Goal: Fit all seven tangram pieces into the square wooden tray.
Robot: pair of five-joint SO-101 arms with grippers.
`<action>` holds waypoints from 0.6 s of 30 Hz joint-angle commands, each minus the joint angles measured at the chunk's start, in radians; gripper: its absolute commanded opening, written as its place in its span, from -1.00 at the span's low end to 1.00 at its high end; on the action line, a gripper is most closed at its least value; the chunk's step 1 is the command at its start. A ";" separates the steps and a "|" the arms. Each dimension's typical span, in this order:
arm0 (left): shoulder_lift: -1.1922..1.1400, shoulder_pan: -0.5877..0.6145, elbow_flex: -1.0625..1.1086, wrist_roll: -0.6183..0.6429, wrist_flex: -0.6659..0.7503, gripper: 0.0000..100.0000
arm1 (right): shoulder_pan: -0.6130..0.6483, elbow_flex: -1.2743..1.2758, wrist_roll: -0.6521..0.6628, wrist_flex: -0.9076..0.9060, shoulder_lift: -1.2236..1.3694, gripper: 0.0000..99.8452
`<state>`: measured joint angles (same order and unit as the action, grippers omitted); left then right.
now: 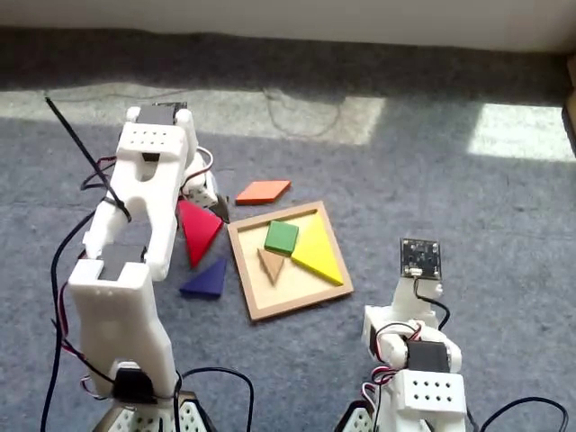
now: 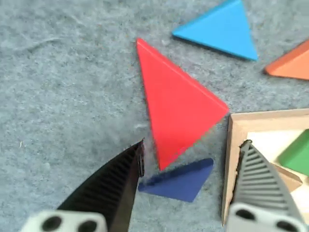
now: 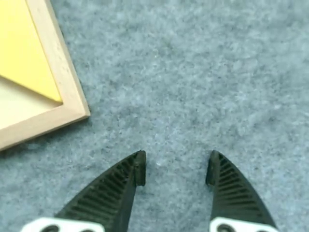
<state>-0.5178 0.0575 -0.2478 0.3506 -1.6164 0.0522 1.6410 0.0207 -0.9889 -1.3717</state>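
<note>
**High view:** I had the wooden tray (image 1: pixel 301 302) lying on grey carpet (image 1: pixel 432 180), between the two arms. Inside it sat a yellow triangle (image 1: pixel 319 252), a green square (image 1: pixel 282 236) and a small tan triangle (image 1: pixel 271 264), close together. Outside, on the left arm's side, lay a red triangle (image 1: pixel 198 227) w/ a dark blue triangle (image 1: pixel 206 281) just beside it. An orange parallelogram (image 1: pixel 263 191) lay near the tray's far corner.

**L wrist view:** my L gripper (image 2: pixel 193 150) hovered w/ fingers wide apart, one over carpet, the other over the tray rim, the red triangle's tip btwn them. A light blue triangle (image 2: pixel 219 30) lay beyond.

**R wrist view:** my R gripper (image 3: pixel 175 167) hung over carpet near a tray corner, fingers apart.
</note>
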 commanded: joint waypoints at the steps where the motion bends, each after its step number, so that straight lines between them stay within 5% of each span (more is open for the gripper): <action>1: -0.061 0.007 -0.008 -0.011 0.054 -0.38 | -0.024 0.012 0.008 0.010 0.001 -0.60; 18: -0.220 0.010 -0.134 -0.009 0.069 -0.38 | -0.024 0.013 0.008 0.010 0.001 -0.60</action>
<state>-0.7403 0.0606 -0.3751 0.3491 -1.5520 0.0522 1.6456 0.0207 -0.9858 -1.3717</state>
